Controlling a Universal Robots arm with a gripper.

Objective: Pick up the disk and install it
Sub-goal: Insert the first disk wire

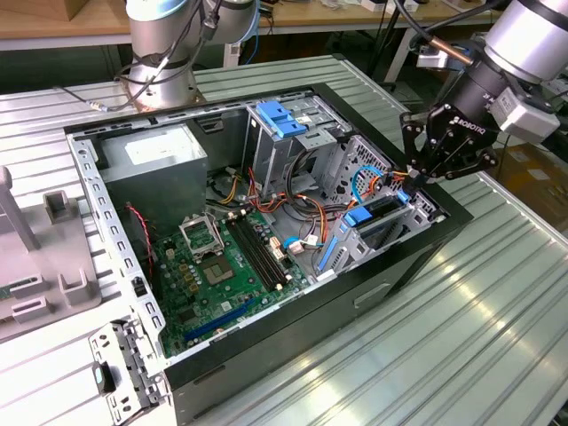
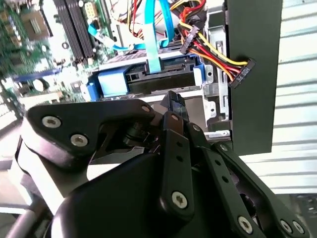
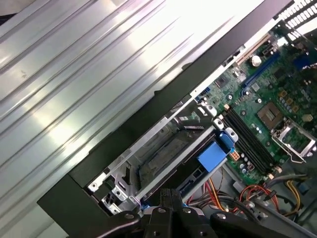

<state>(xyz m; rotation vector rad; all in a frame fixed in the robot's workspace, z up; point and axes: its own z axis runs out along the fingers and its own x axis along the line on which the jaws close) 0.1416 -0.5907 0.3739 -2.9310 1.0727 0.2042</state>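
While my black linkage gripper [image 3: 171, 194] sits pressed together, I judge the stiff, dense blue-framed dark rectangular disk [image 3: 185, 158] best gripped by its long edges.

Your exterior view looks down at a slant from above on the open black computer case [image 1: 266, 257], which lies on its side on the ribbed metal table [image 1: 497, 302]; it stands well back, taking in the whole case and the grey robot arm [image 1: 532, 35] at the exterior view's right. Your second wrist view sits close behind the black gripper [image 2: 173, 99], facing down into the silver metal drive bay [image 2: 208, 94]. Your first wrist view faces the same bay [image 3: 148, 168] from the opposite side (table beyond it). All three share that bay and the green motherboard [image 1: 213, 266].
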